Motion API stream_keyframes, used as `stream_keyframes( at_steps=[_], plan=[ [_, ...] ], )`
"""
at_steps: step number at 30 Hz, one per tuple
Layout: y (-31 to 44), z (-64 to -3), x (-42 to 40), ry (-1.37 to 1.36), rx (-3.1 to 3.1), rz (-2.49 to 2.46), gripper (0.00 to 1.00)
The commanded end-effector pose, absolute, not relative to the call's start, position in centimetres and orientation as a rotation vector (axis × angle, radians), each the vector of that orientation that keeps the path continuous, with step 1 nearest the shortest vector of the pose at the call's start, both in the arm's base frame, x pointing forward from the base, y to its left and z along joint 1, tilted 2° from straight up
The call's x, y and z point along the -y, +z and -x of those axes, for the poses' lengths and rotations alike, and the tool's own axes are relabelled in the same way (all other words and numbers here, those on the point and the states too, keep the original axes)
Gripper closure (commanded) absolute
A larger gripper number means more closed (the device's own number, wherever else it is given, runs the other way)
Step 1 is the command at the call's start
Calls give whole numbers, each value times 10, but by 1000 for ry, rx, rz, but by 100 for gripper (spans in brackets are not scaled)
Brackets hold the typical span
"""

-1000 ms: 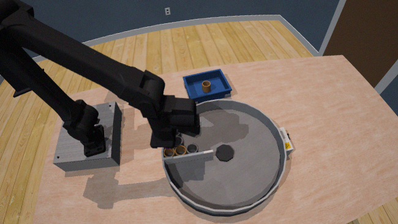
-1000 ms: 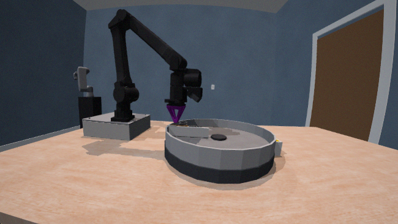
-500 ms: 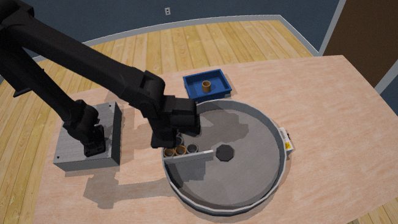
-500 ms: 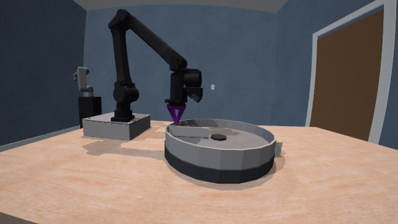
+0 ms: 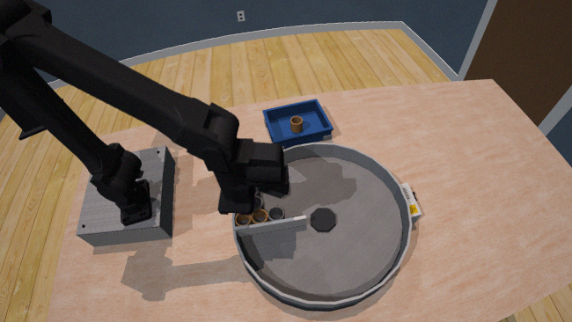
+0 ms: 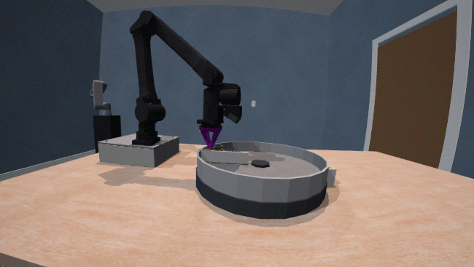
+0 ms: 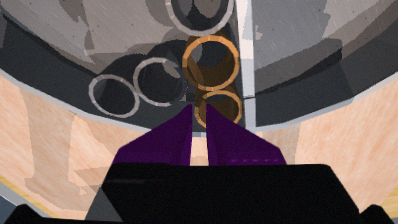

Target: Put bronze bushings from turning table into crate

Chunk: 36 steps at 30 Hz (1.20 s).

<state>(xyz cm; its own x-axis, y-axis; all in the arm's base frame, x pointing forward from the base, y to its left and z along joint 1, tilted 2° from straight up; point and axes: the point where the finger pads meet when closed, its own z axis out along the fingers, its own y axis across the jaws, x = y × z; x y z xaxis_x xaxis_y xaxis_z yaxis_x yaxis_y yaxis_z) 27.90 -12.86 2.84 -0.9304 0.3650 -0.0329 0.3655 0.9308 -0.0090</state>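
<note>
Likely a robotics lab: a bench-mounted arm [image 5: 110, 79] [image 6: 179, 45] [image 7: 235, 192], with apparently another robot [image 6: 98, 95] behind.

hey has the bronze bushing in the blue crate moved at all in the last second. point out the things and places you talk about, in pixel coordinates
No. In the top view the bronze bushing [image 5: 297, 127] stands at the same spot inside the blue crate [image 5: 269, 128], judged against the crate's walls.
</note>
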Motion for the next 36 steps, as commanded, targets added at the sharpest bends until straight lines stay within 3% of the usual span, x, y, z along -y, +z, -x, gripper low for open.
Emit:
stream_keyframes(
  at_steps=[1,36],
  plan=[
    [25,-281,126,-20,-3060,-568,89],
    [33,-281,126,-30,-3030,-566,89]
  ],
)
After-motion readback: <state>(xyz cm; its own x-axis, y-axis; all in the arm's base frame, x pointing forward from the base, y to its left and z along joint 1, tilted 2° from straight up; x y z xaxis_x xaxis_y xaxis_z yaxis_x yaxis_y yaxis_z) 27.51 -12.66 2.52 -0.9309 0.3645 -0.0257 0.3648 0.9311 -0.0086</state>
